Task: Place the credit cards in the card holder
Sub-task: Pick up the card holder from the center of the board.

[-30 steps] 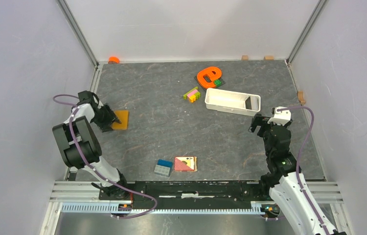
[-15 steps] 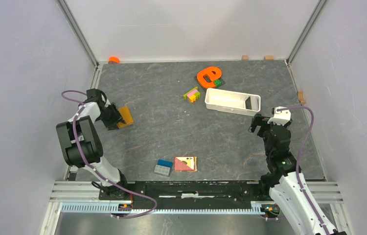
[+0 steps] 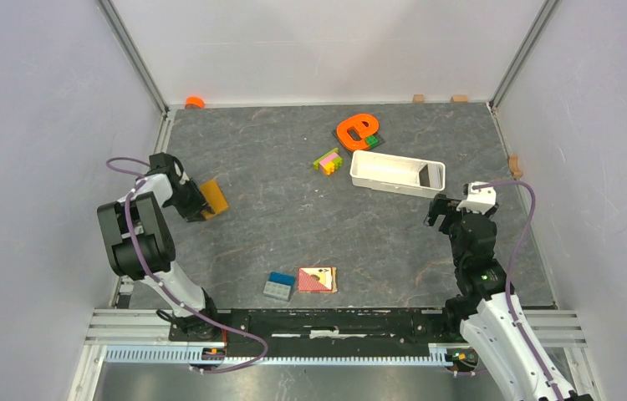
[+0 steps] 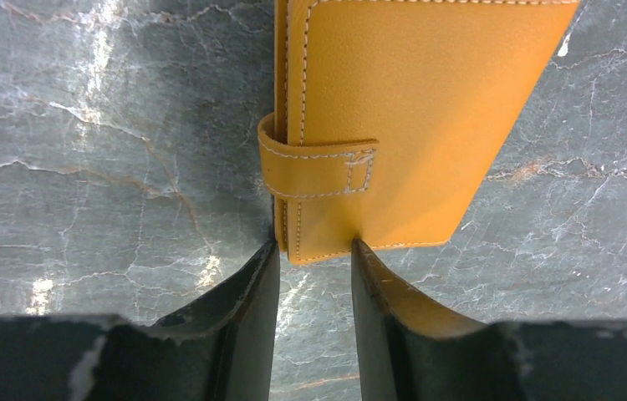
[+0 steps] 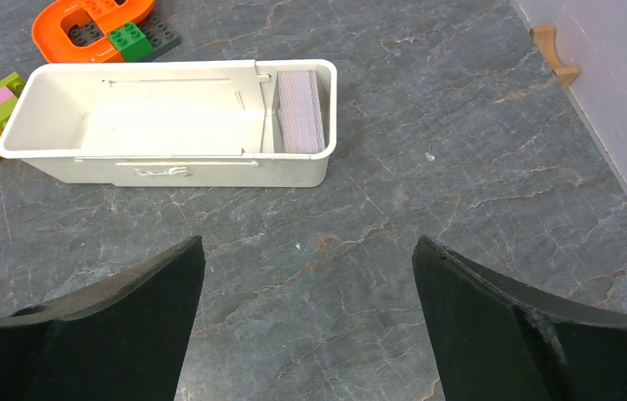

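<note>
Card holder sits closed at the left of the counter, its corner pinched by the left gripper. Cards stand in the tray. Right gripper is wide open.

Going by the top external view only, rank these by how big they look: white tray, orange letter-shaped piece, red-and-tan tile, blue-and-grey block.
1. white tray, clearly largest
2. orange letter-shaped piece
3. red-and-tan tile, only slightly smaller, so 2 and 3 are unsure
4. blue-and-grey block, smallest
</note>
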Motion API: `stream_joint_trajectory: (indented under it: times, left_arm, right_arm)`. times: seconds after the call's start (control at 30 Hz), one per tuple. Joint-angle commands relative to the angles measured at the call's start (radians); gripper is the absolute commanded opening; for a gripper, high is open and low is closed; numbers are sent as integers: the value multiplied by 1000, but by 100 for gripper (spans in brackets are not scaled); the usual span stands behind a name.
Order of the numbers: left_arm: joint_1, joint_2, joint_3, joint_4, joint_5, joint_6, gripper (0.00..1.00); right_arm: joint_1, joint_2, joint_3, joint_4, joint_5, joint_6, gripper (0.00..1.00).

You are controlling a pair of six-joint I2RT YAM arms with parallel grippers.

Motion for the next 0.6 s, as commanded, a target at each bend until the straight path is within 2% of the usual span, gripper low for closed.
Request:
stream_joint_trajectory:
  times: [0.0,0.33,0.57]
  left_arm:
    - [-1,31,1,29,6,-18,39]
    - [-6,-27,1,29,7,-8,3]
    - [-114,-132,-9,29,-7,3,2]
  right_arm:
    - [-2,-5,20,28,-13,-12,98]
    - [-2,-1,18,28,-15,-12,98]
    - [-2,12,17,30,-16,-12,98]
